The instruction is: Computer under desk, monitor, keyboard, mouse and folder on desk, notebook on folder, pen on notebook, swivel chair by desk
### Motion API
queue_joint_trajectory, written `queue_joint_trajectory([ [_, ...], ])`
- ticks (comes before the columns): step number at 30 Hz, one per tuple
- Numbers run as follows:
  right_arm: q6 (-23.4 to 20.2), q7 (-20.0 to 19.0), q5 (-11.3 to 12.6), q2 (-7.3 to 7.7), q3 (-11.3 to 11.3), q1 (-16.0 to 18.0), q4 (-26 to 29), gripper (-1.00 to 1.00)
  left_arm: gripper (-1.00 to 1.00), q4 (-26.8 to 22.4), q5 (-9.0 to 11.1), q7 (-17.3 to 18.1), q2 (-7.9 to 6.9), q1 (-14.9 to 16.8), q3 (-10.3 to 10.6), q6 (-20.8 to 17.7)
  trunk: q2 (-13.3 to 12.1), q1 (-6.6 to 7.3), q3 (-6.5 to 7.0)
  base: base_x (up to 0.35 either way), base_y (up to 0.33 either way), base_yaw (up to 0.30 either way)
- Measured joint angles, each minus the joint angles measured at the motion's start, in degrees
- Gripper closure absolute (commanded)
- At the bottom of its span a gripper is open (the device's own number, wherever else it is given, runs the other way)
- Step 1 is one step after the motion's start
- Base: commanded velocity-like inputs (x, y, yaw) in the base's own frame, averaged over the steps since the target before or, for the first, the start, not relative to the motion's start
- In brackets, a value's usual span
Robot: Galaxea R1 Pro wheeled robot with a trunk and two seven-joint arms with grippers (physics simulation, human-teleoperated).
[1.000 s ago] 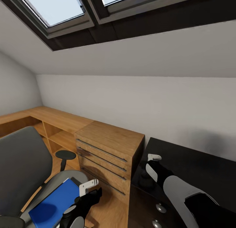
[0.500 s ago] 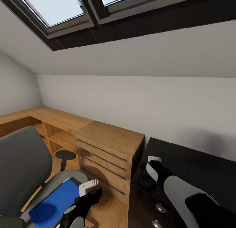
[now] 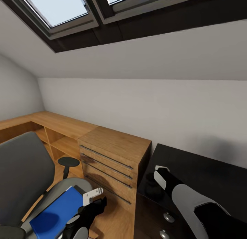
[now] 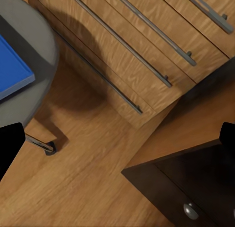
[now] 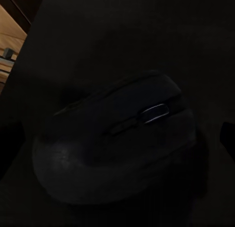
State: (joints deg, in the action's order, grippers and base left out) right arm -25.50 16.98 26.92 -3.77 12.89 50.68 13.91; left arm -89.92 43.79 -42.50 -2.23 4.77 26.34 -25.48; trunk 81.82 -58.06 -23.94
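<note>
1. Since the mouse point(image 5: 115, 148) is a small, rounded, hard-shelled thing, I judge it light and stiff, but smooth enough to slide out of a careless pinch. The place to take it is across its two long flanks, low on the body, below the scroll wheel that glints in my right wrist view.
2. It sits on the glossy black tabletop point(image 3: 206, 173), close to the corner nearest the light-wood drawer cabinet point(image 3: 113, 163), and it shows there in the head view as a dark lump point(image 3: 152, 187) against its own reflection.
3. My right end effector point(image 3: 160, 173) hangs just above and beside the mouse, fingers pointing down toward it. In the wrist view the mouse lies straight ahead between the two dark finger tips at the picture's sides, so the fingers are spread wide and clear of its flanks; I see no contact with it.
4. My judgement is that a slick top and a slick shell together call for a centred, even squeeze, or the mouse will skate toward the tabletop edge.
5. The folder point(image 3: 56, 211) is thin, flat and bright blue, lying on the seat of the swivel chair point(image 3: 24, 170). I expect it to be light but floppy, best taken at an edge overhanging the seat.
6. My left end effector point(image 3: 93, 197) hovers just beside the folder's near corner, over the wooden floor point(image 4: 88, 183), with its fingers apart and holding nothing.
</note>
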Motion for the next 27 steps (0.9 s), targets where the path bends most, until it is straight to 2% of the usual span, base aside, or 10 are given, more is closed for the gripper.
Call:
queue_joint_trajectory([
  [6, -0.1, 0.0, 0.0, 0.04, -0.1, 0.0, 0.0, -1.00, -1.00, 0.0, 0.1, 0.0, 0.00, 0.0, 0.0, 0.0, 0.0, 0.00, 0.00, 0.000, 0.000, 0.000],
  [10, -0.1, 0.0, 0.0, 0.05, -0.1, 0.0, 0.0, -1.00, -1.00, 0.0, 0.0, 0.0, 0.00, 0.0, 0.0, 0.0, 1.6, -0.87, -0.71, 0.000, 0.000, 0.000],
  [17, -0.1, 0.0, 0.0, 0.06, -0.1, 0.0, 0.0, -1.00, -1.00, 0.0, 0.1, 0.0, 0.00, 0.0, 0.0, 0.0, 1.6, -0.88, -0.72, 0.000, 0.000, 0.000],
  [18, -0.1, 0.0, 0.0, 0.07, -0.1, 0.0, 0.0, 1.00, -1.00, 0.0, 0.1, 0.0, 0.00, 0.0, 0.0, 0.0, 1.6, -0.88, -0.72, 0.000, 0.000, 0.000],
  [27, -0.1, 0.0, -0.1, 0.12, -0.1, 0.0, 0.0, 1.00, -1.00, 0.0, 0.1, 0.0, 0.00, 0.0, 0.0, 0.0, 1.6, -0.88, -0.72, 0.000, 0.000, 0.000],
])
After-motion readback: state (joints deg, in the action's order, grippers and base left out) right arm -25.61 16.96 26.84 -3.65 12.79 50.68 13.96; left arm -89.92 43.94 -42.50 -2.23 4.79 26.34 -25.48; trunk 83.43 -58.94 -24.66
